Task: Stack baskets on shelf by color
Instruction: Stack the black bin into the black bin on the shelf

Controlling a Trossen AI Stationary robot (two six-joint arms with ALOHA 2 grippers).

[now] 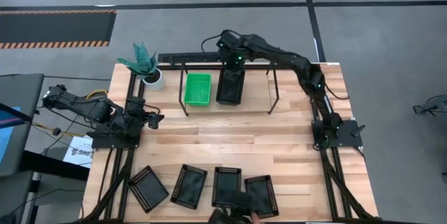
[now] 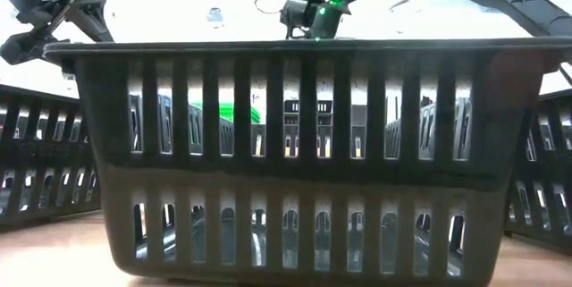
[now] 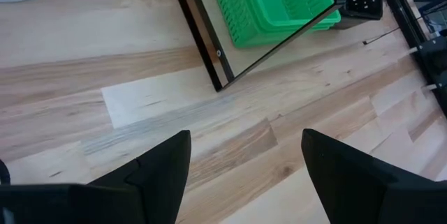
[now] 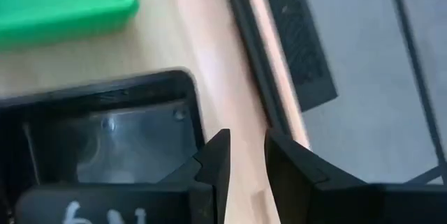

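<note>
- Pale planked wood forms the tabletop [image 1: 230, 147], bordered by grey floor.
- On the shelf [image 1: 272, 88], a green mesh basket [image 1: 197, 88] and a black basket [image 1: 230, 86] are set side by side, long axes running front to back.
- The right gripper [image 4: 243, 155] is poised at the black basket's far rim, its fingers narrowly parted, the rim gripped between them.
- The left gripper [image 3: 244, 161] is held over bare wood, fingers spread wide.
- Four black slotted baskets [image 1: 209, 186] are laid along the near edge.

From above, the light on my wooden table [image 1: 279, 154] is even and soft, and I see only faint shadows under the shelf [image 1: 227, 84]. In the low view a black basket [image 2: 295, 153] stands very close to the camera and is dark against a strongly overexposed, white background, so the room behind is washed out. My right wrist view is blurred, with the black basket [image 4: 105, 133] and the green basket [image 4: 63, 4] out of focus, while my left wrist view is bright and sharp.
</note>
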